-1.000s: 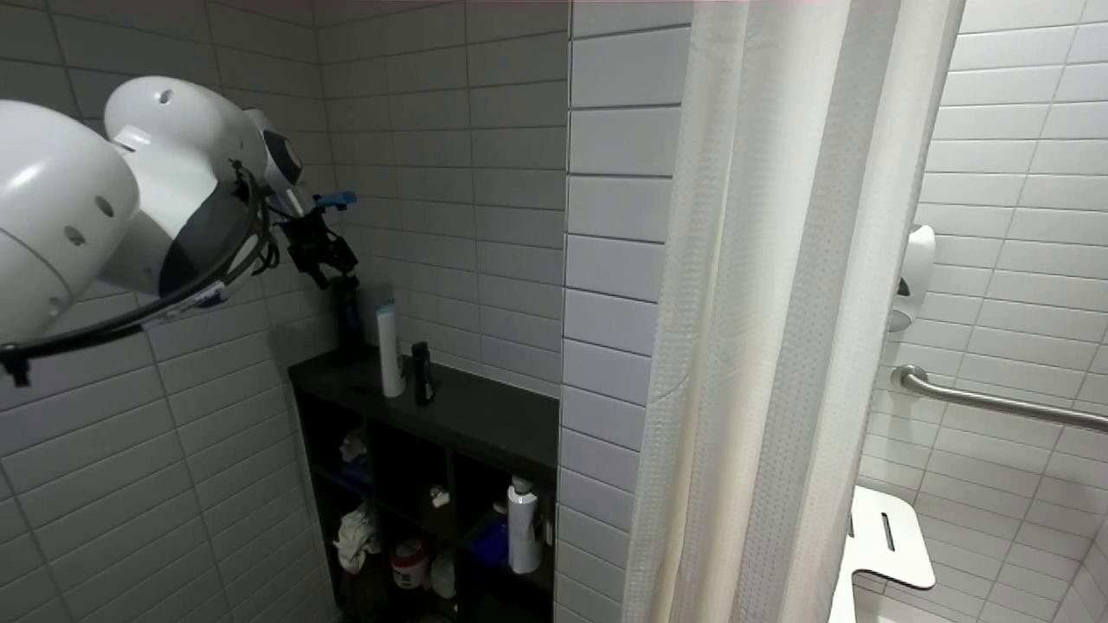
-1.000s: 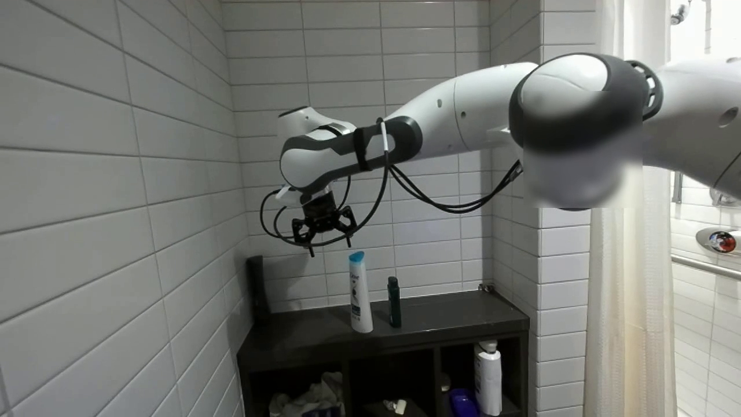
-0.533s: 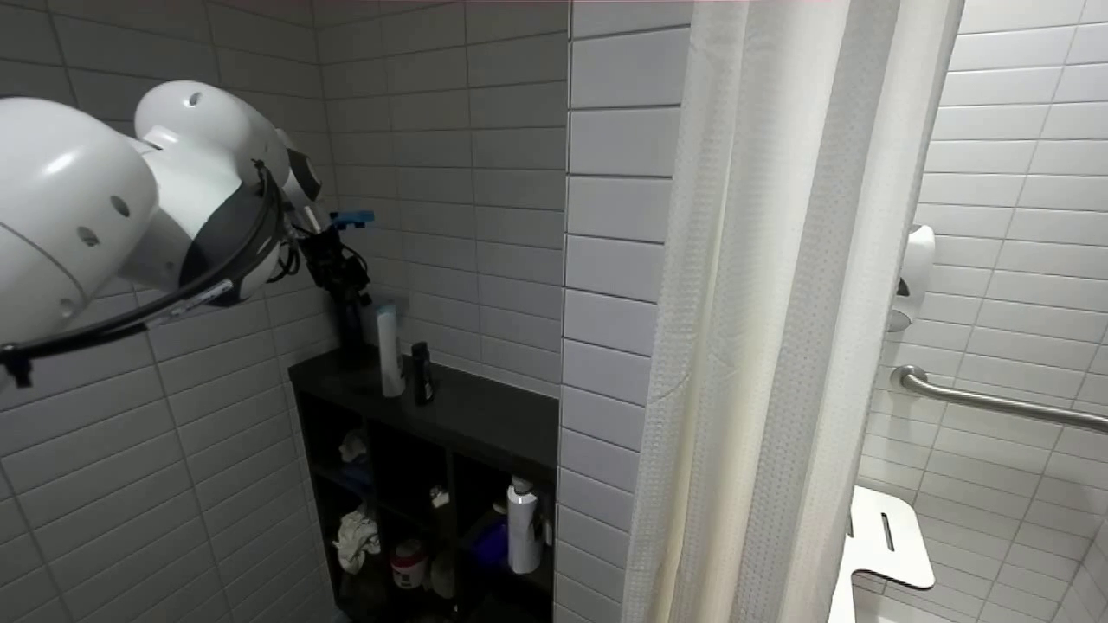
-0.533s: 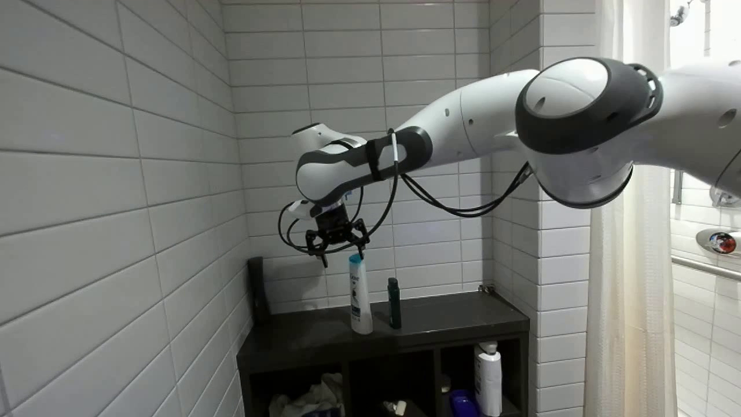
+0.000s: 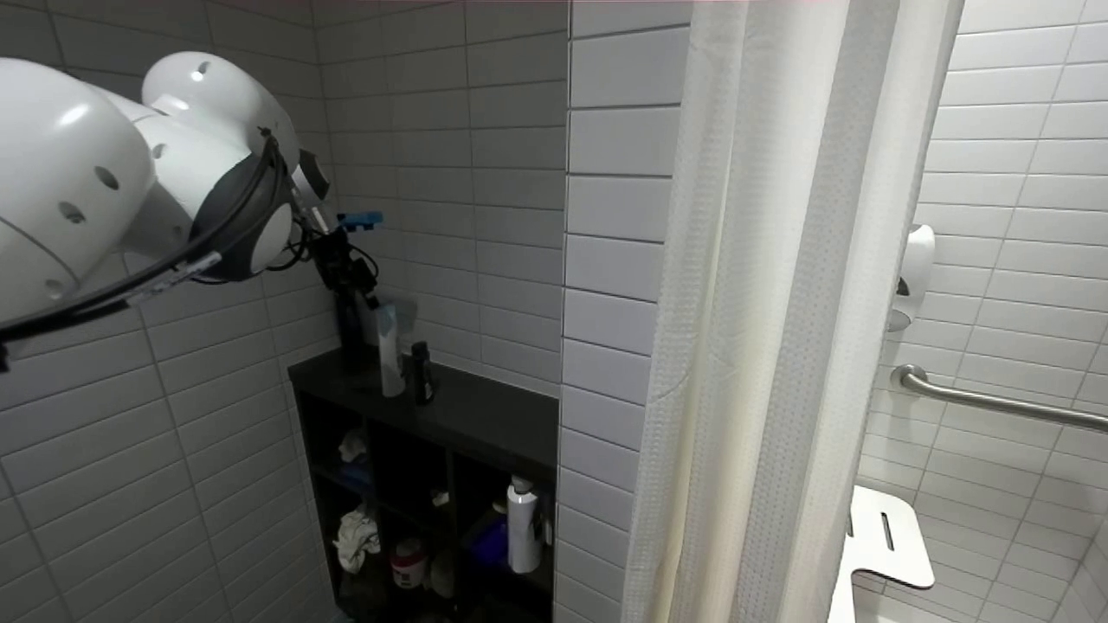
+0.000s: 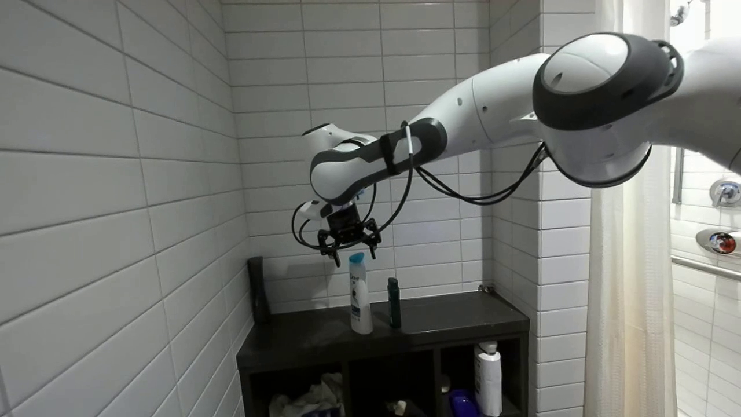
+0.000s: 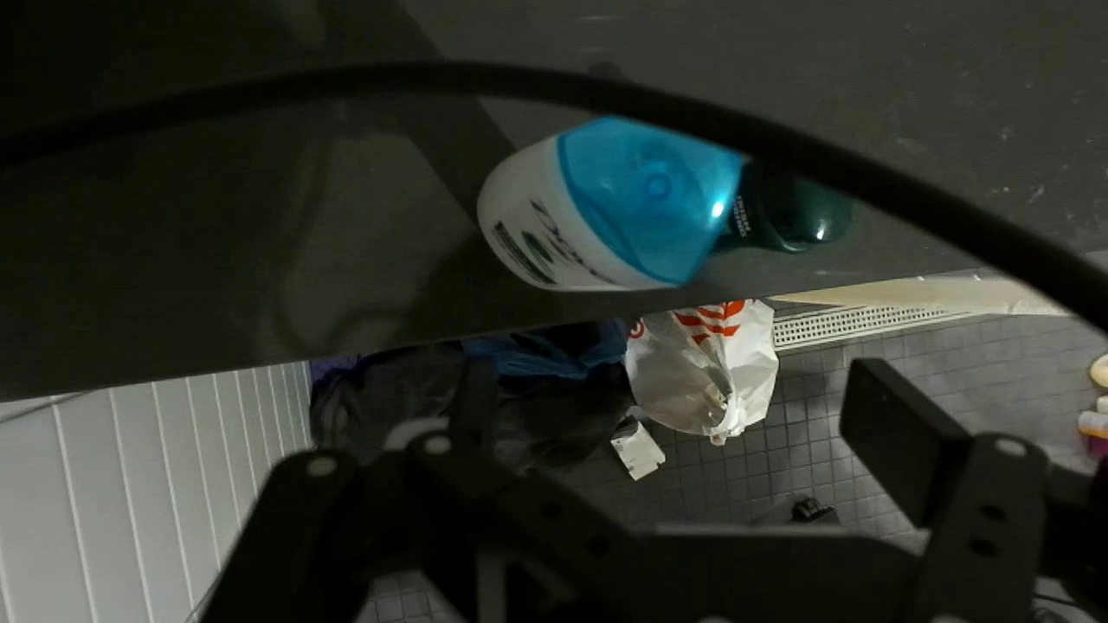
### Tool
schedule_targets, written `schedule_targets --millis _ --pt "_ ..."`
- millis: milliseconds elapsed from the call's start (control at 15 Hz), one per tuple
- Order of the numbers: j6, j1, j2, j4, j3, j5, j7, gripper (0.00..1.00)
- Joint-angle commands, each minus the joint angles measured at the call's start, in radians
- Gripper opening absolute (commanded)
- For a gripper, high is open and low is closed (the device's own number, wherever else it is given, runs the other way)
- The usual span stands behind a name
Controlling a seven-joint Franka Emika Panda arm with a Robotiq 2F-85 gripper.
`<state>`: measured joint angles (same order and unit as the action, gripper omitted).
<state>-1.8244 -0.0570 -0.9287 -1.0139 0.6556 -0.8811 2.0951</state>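
My gripper stands open, with nothing between its fingers, just above a white bottle with a blue cap. In that exterior view the two fingertips appear on either side of the cap; whether they are in line with it in depth, I cannot tell. The wrist view has the blue cap from above, beyond the open fingers, which do not touch it. A slim dark green bottle stands upright beside the white one. Both rest on a black shelf unit. In an exterior view the gripper is dark and hard to make out.
A tall dark object stands in the corner by the tiled wall. Shelf compartments hold a white bottle, a purple item and crumpled cloth. A curtain hangs nearby. A plastic bag lies on the floor.
The gripper has come down a little and shifted toward the white bottle, rightward in both exterior views. Lately the arm's elbow has risen. The jaws stay open; the bottles have not moved.
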Motion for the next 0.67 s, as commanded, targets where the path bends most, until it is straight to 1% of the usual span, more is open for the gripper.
schedule_targets --millis 0,67,333,400,467,600 --pt "-0.062 -0.059 0.084 -0.136 0.012 -0.01 -0.027 1.0" --pt "-0.11 -0.073 0.089 -0.152 0.014 -0.028 0.007 1.0" --pt "-0.193 -0.115 0.066 -0.129 0.02 -0.021 0.145 1.0" --pt "-0.258 -0.049 0.105 -0.126 -0.126 0.11 0.214 1.0" --pt "-0.283 -0.045 0.103 -0.118 -0.148 0.149 0.258 1.0" --pt "-0.335 -0.012 0.107 -0.103 -0.238 0.263 0.366 1.0"
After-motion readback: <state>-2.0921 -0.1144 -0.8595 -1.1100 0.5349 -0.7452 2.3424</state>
